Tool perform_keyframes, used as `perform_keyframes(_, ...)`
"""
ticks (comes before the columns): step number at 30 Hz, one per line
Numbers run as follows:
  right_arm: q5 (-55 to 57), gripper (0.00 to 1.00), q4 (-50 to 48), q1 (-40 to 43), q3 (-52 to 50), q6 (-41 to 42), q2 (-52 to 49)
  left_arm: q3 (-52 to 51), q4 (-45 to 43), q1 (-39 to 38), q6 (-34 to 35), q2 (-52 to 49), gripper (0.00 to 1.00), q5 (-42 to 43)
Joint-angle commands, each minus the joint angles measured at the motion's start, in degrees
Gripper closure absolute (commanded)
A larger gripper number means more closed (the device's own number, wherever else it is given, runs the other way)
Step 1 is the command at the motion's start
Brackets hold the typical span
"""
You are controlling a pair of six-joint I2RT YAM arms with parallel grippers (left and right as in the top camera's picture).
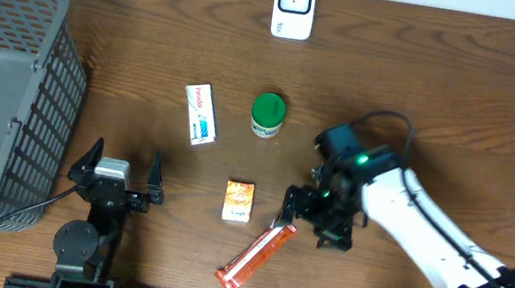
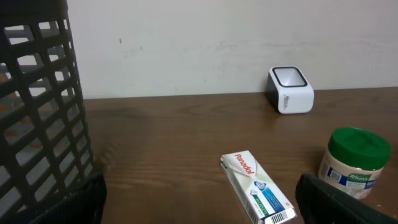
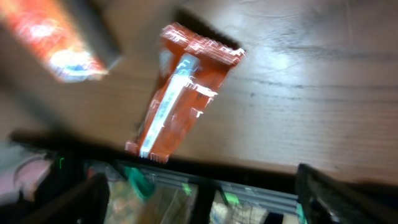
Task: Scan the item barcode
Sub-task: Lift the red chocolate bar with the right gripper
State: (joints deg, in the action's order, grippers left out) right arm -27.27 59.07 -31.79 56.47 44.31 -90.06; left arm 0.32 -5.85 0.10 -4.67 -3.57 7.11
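No scan done yet, I judged.
My right gripper (image 1: 312,220) hung wide and empty beside the orange packet (image 1: 257,257); the scanner (image 1: 294,6) waited at twelve o'clock, left gripper (image 1: 120,170) wide.

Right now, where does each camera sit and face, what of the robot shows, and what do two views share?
Overhead: above the table, facing down; left arm, right arm show.
Left wrist: on the left arm, facing the back wall past box, jar, scanner; its fingers at bottom corners.
Right wrist: on the right arm, facing down at the orange packet; its fingers likewise.
Shared: scanner, in overhead and left wrist.
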Motion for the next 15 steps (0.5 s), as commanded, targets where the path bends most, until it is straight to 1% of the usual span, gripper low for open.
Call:
perform_keyframes(1, 5.33, 0.14, -4.39, -3.72, -3.91, 20.09, 0.59, -0.04, -0.15, -0.07, 0.28, 0.33, 0.04, -0.5)
perform_keyframes(5, 6.16, 0.15, -13.86, -7.32, -8.79, 27.89, 0.59, -0.04, -0.15, -0.07, 0.28, 0.33, 0.04, -0.5)
perform_keyframes(8, 9.33, 0.17, -20.39, -10.12, -12.17, 32.24, 0.59, -0.04, -0.15, -0.07, 0.28, 0.33, 0.04, -0.5)
perform_keyframes(11, 9.14, 0.23, -27.08, -12.28, -15.82, 35.52, 0.59, -0.04, -0.15, -0.07, 0.28, 0.33, 0.04, -0.5)
perform_keyframes(15, 8.94, 0.33, -33.22, -14.38, -18.71, 37.16, 0.59, -0.04, -0.15, -0.07, 0.28, 0.33, 0.04, -0.5)
